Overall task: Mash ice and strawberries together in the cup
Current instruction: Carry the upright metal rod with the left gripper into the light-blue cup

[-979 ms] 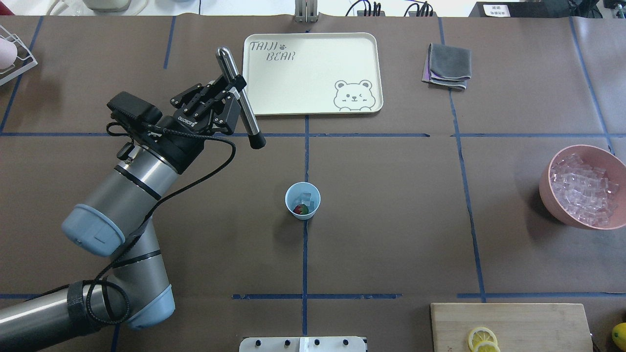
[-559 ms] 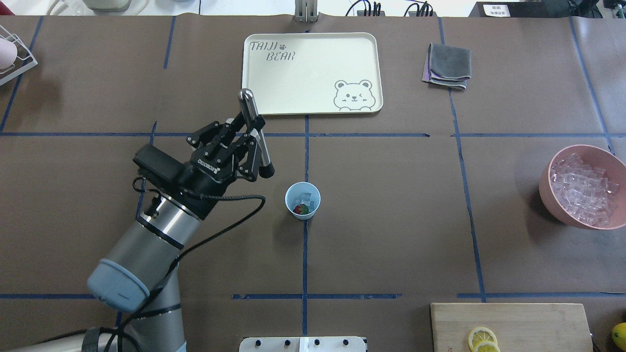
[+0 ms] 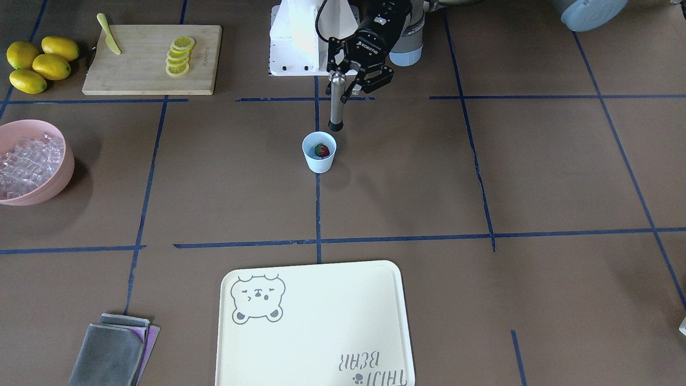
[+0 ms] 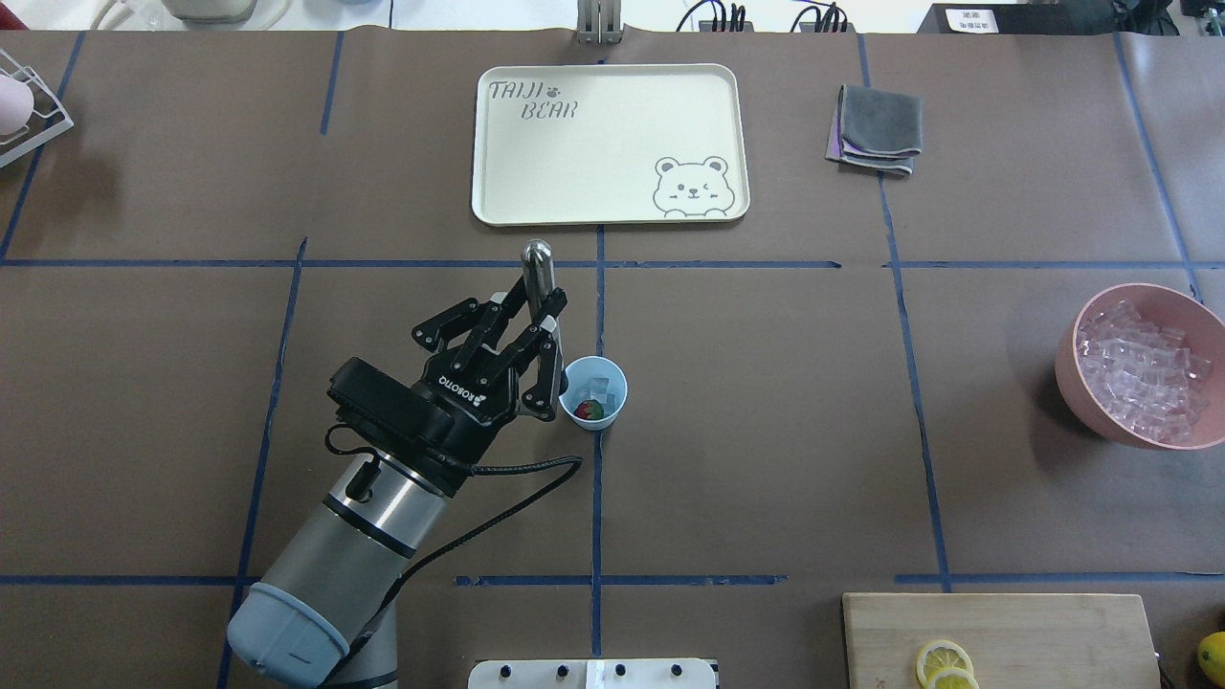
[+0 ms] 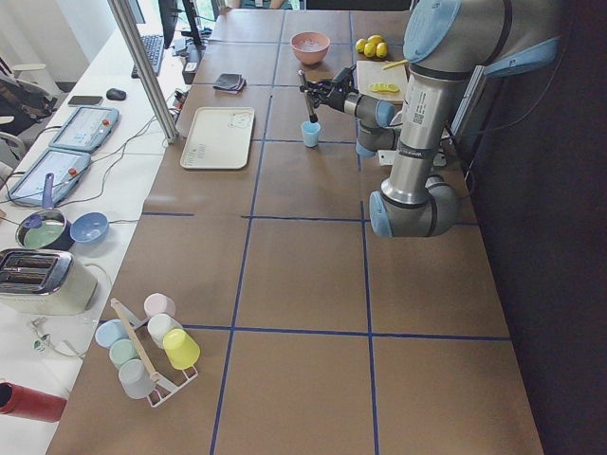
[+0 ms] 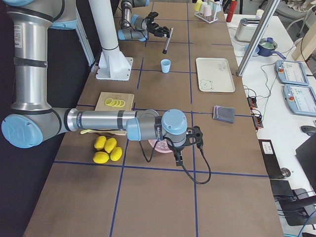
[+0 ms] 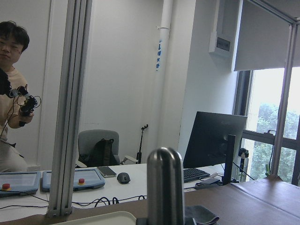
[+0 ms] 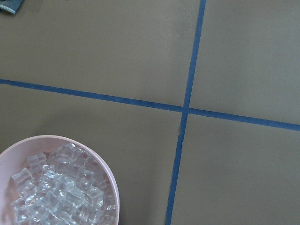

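Note:
The pale blue cup [image 4: 577, 413] stands mid-table on a blue tape line, also seen in the front view [image 3: 319, 160]. Inside lie a red strawberry [image 4: 589, 411] [image 3: 321, 150] and a few clear ice cubes [image 4: 597, 387]. My left gripper [image 4: 547, 330] [image 3: 343, 80] is shut on a steel muddler [image 4: 537, 263] [image 3: 335, 104], held roughly upright. Its black tip [image 3: 335, 127] hangs just above and beside the cup's rim, on the robot's side. My right gripper [image 6: 194, 137] hovers over the pink bowl [image 4: 1077, 378] of ice [image 4: 1144, 368]; it is open.
A cream bear tray [image 4: 612, 144] lies beyond the cup, with a folded grey cloth [image 4: 876, 129] to its right. A cutting board [image 3: 139, 64] carries lemon slices [image 3: 179, 56] and a yellow knife [image 3: 109, 33]. Whole lemons [image 3: 37, 61] sit beside it.
My left arm has carried the muddler from beside the tray's near-left corner down to the cup's left side. The cup and its contents have not moved.

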### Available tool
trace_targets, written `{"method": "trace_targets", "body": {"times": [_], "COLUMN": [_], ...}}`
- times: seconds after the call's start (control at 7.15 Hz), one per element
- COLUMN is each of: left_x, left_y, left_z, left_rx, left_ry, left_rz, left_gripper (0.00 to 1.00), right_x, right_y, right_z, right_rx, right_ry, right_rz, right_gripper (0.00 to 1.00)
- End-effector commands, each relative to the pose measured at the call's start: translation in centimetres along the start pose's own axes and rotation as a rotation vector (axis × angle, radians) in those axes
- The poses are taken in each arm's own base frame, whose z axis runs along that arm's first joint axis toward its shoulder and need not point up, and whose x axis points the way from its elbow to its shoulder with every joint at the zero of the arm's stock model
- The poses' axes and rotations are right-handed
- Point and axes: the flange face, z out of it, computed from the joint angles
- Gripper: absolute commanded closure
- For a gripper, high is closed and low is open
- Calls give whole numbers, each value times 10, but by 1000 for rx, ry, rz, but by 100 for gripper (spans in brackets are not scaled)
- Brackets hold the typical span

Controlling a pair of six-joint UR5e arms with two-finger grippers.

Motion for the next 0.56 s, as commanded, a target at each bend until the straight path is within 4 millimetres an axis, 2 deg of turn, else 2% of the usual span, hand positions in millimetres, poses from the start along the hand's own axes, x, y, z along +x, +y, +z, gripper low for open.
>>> {"method": "trace_targets", "body": {"times": [0.0, 0.14, 0.28, 0.42], "left_x": [7, 13, 28, 25], "left_y": [1, 0, 8, 9], "left_z": [4, 8, 24, 30], "left_rx": [6, 8, 8, 11], "left_ry": [3, 12, 8, 1], "left_rz": [-13, -21, -15, -6], "left_gripper": [100, 100, 100, 100], "right_x": [0, 0, -1, 0], "right_y": [0, 0, 0, 1], "right_z": [0, 0, -1, 0], "right_rx": [0, 0, 3, 1], "right_ry": [0, 0, 0, 0], "right_rz": [0, 0, -3, -1], "right_gripper": [1, 1, 1, 1]}}
